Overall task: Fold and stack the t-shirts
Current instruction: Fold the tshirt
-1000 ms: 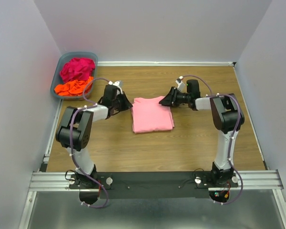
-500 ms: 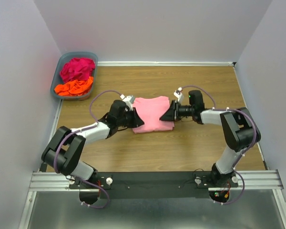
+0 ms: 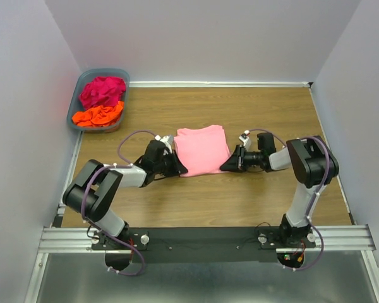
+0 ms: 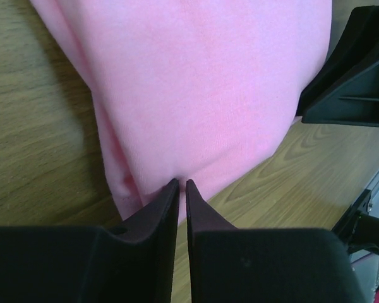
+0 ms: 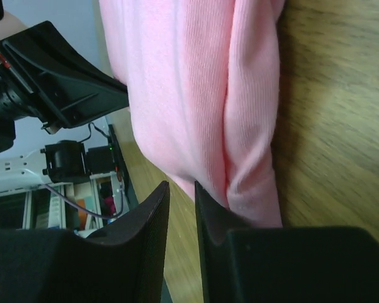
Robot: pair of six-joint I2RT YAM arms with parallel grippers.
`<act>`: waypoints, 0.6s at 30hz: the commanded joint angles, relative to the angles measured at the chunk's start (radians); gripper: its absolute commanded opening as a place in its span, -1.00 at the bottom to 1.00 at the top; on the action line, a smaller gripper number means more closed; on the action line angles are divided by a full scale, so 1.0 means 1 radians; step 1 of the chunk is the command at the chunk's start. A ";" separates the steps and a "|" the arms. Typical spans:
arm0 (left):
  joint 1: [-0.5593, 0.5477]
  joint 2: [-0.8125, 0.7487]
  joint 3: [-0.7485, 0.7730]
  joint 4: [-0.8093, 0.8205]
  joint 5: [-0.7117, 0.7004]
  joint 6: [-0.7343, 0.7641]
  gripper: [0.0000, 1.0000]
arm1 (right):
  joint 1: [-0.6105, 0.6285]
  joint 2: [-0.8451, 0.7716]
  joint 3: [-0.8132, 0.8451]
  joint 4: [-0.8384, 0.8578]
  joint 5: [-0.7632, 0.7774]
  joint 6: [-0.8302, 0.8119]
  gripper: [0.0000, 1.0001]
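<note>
Wooden table (image 3: 271, 107); folded pink t-shirt (image 3: 201, 150); left hand (image 3: 180, 169), right hand (image 3: 226, 166) touching near corners.

Wooden table (image 3: 208, 202), apparently folded pink t-shirt (image 3: 202, 150), basket (image 3: 76, 101)

1. The light pink t-shirt (image 3: 201, 149) at the middle was one plain, pale pink.
2. Far left, the magenta t-shirt (image 3: 103, 90) and the orange t-shirt (image 3: 98, 115) were plain and vivid.
3. Their basket (image 3: 74, 106) was grey-blue.
4. The table (image 3: 240, 196) showed brown wood grain.
</note>
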 commanded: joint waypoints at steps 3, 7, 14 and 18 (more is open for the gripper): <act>0.014 -0.126 -0.032 -0.128 -0.086 0.031 -0.63 | -0.022 -0.122 -0.041 -0.159 0.158 -0.095 -0.37; 0.016 -0.262 0.045 -0.300 -0.185 0.077 -0.32 | -0.022 -0.314 0.023 -0.394 0.270 -0.171 -0.27; 0.042 -0.526 0.217 -0.609 -0.484 0.187 0.36 | -0.010 -0.501 0.203 -0.687 0.514 -0.223 0.42; 0.079 -0.609 0.304 -0.705 -0.624 0.226 0.64 | 0.045 -0.463 0.339 -0.832 0.716 -0.272 0.63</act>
